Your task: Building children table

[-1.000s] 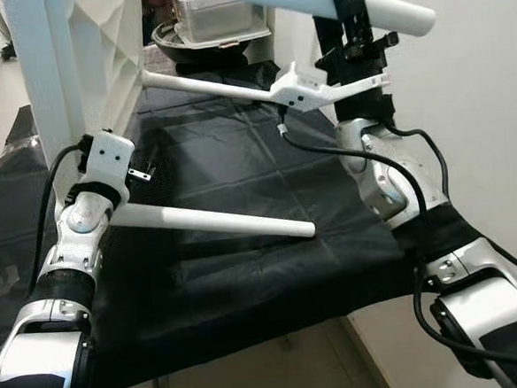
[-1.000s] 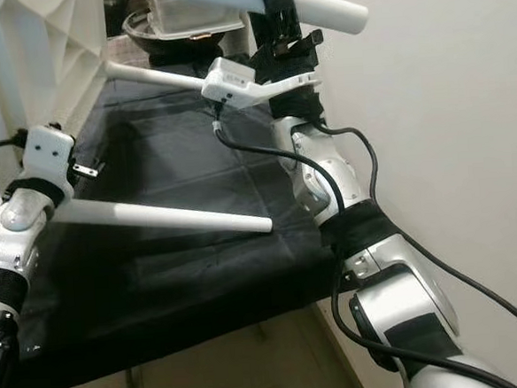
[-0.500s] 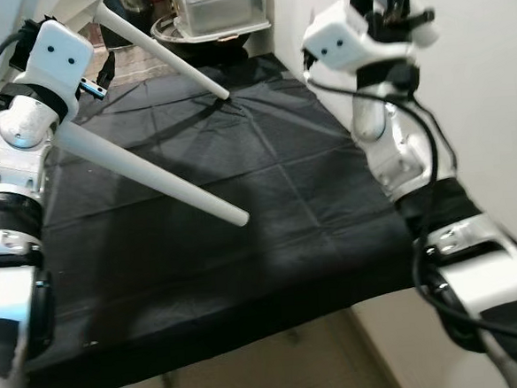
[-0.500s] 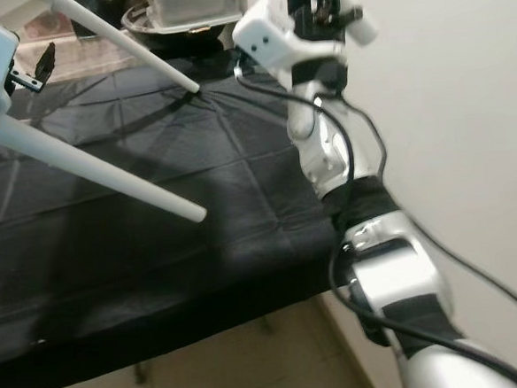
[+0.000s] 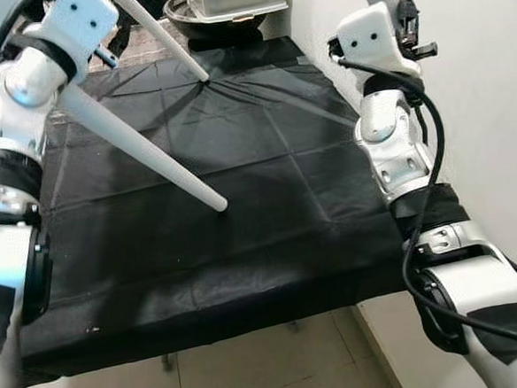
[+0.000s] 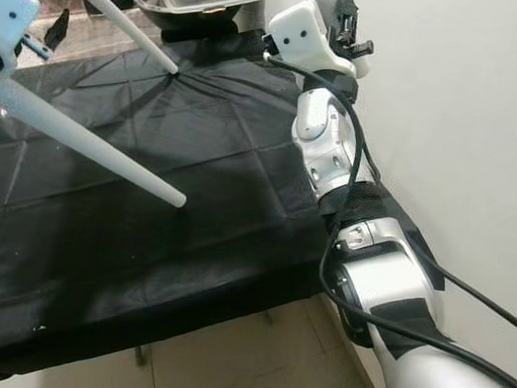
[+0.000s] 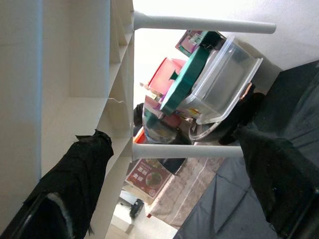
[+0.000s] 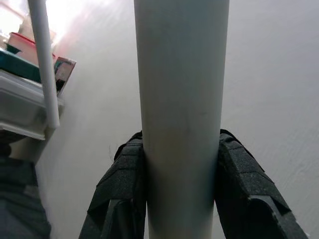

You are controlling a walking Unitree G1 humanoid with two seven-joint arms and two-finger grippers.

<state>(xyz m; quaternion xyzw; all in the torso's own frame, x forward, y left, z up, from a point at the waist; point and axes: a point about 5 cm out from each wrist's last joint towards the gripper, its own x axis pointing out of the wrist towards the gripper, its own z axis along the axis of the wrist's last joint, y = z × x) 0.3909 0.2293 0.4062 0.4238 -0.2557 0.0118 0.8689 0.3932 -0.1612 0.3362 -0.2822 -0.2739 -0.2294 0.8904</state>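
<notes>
I hold a white children's table above a black-covered surface (image 5: 242,213). One white leg (image 5: 140,149) slants down, its tip just over the cloth; a second leg (image 5: 163,36) points down further back. My right gripper (image 8: 182,144) is shut on a third leg (image 8: 182,74), whose round shaft sits between both black fingers (image 8: 124,174); it is held high by the wall (image 6: 345,15). My left gripper (image 7: 169,139) is up at the far left, its fingers (image 7: 75,184) wide apart, one lying by the table's ribbed underside (image 7: 75,59).
A dark bowl with stacked plastic boxes (image 5: 227,1) stands at the back of the surface. A white wall (image 5: 483,98) runs close along the right side. Tiled floor (image 5: 253,363) lies below the near edge of the cloth.
The left arm has risen, the right has come down and the table has tipped: its legs swung from nearly level to steeply downward. The right gripper stayed shut on its leg. The head view also shifted.
</notes>
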